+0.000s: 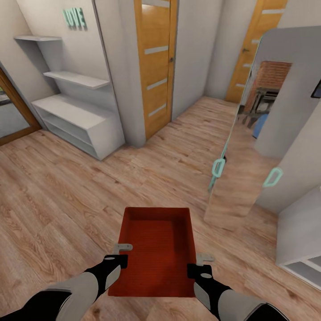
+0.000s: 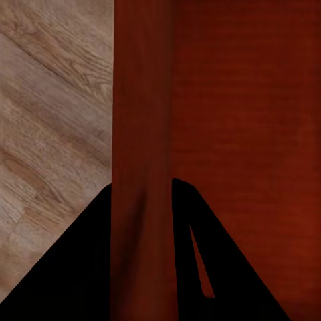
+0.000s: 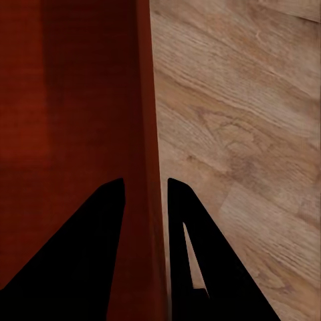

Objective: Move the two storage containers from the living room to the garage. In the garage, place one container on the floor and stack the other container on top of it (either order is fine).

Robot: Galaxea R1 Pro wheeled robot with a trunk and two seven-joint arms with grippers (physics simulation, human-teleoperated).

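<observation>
One red-orange storage container [image 1: 156, 256] is carried in front of me, held above the light wood plank floor [image 1: 67, 191]. My left gripper [image 1: 123, 248] is shut on its left wall [image 2: 144, 134], one finger on each side. On the opposite wall [image 3: 148, 134] my right gripper [image 1: 204, 258] is shut the same way. The bin is open-topped and empty, its ribbed bottom plain to see. This is a hallway; neither the garage nor its concrete floor is in sight.
A white shelf unit [image 1: 76, 120] stands at the left. Two wooden doors [image 1: 156, 62] are ahead. A standing mirror [image 1: 249, 133] with teal fittings rises close on the right, reflecting a brick fireplace. Another white cabinet [image 1: 301, 240] stands at the far right.
</observation>
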